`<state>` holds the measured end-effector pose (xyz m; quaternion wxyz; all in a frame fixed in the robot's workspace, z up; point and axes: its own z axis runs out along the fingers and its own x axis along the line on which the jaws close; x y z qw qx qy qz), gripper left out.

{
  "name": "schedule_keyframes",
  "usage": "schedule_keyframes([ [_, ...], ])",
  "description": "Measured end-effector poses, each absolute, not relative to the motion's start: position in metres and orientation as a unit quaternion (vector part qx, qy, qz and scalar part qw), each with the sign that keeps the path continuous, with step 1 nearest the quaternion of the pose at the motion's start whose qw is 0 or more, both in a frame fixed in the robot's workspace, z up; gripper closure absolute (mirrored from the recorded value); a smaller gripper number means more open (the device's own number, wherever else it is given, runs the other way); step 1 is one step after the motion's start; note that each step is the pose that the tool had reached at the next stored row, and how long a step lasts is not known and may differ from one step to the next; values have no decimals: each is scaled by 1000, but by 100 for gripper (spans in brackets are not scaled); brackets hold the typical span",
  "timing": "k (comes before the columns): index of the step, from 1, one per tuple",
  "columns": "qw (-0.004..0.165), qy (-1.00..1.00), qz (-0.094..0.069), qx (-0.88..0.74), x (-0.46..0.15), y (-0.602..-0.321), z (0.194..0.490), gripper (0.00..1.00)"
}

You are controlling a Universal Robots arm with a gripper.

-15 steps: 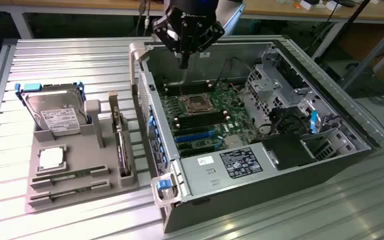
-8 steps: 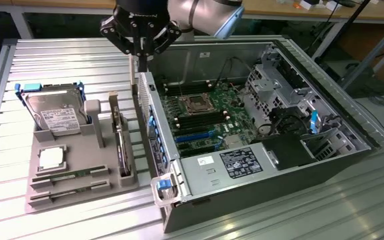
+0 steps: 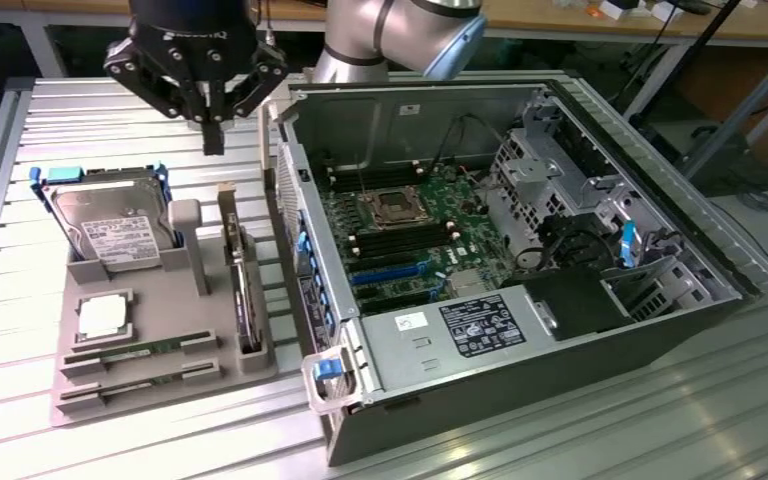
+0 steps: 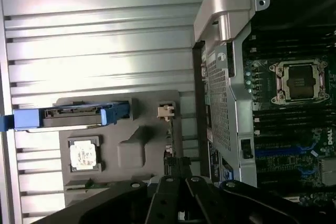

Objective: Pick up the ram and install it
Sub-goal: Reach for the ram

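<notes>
Hanging high above the far end of the grey tray (image 3: 144,285), the gripper (image 3: 212,140) is empty, its two fingers pressed together into one dark point and touching nothing. By my reading the task is at its very start: neither the pick-up nor the fitting shows as done.

The ram (image 3: 140,349) lies on edge in a slot at the near end of the tray, just in front of the square processor chip (image 3: 101,315), and a second stick (image 3: 133,381) sits in the slot beside it. Both are well apart from the gripper, with the hard drive (image 3: 111,225) and the upright expansion card (image 3: 240,290) between.

The computer case (image 3: 491,320) lies open at the exterior view's right of the tray, its motherboard (image 3: 411,230) exposed. The dark memory slots (image 3: 404,243) below the processor socket look unfilled, though they are too small to be sure.

In the wrist view the closed gripper (image 4: 181,174) points down over the tray (image 4: 131,150), beside the case wall.
</notes>
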<state>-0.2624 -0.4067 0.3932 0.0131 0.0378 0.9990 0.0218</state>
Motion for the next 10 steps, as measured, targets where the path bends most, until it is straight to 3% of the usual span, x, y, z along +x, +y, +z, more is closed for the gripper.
schedule_keyframes([
  [10, 13, 999, 22, 38, -328, -427, 393, 89],
])
